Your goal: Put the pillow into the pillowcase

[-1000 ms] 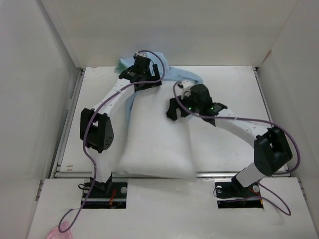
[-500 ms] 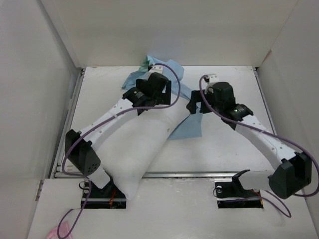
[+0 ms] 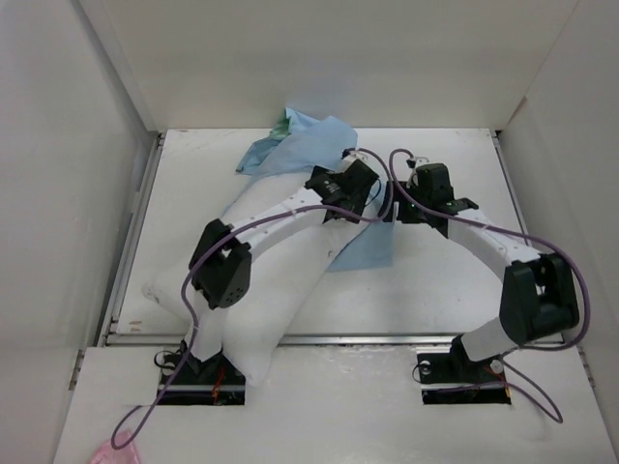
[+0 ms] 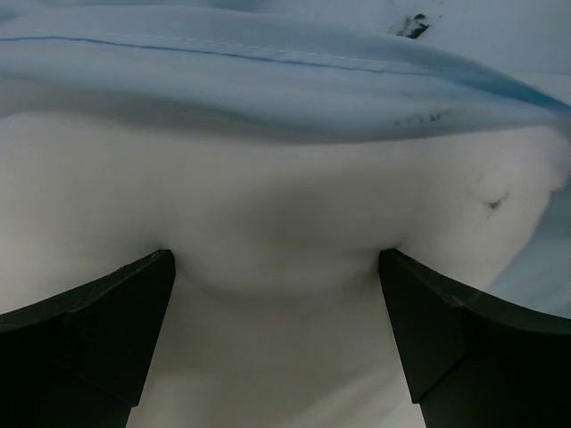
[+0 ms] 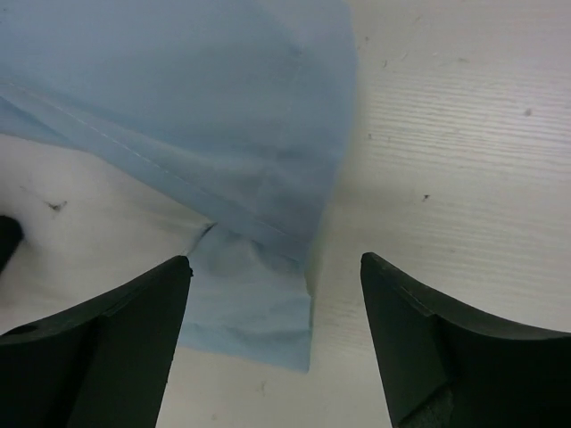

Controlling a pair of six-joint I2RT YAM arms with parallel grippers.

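L gripper [image 4: 277, 267] reaches fwd-right past centre, jaws spread wide; R gripper [image 5: 275, 267] angled left toward it, jaws wide too, tips near each other.

Soft, even white light fills the overhead view, with faint shadows under the arms [image 3: 280, 215] on the surface [image 3: 193, 203]. Close up, the pillow [image 4: 285, 232] blurs, shaded beneath the pillowcase [image 4: 268, 80] hem. Both wrist views show dark, unfocused fingers [image 4: 89, 339] at the lower corners.

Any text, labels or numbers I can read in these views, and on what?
None can be read in any view.
The pillow bears only small dark specks, not letters.
The pillowcase shows no print or legible tag.
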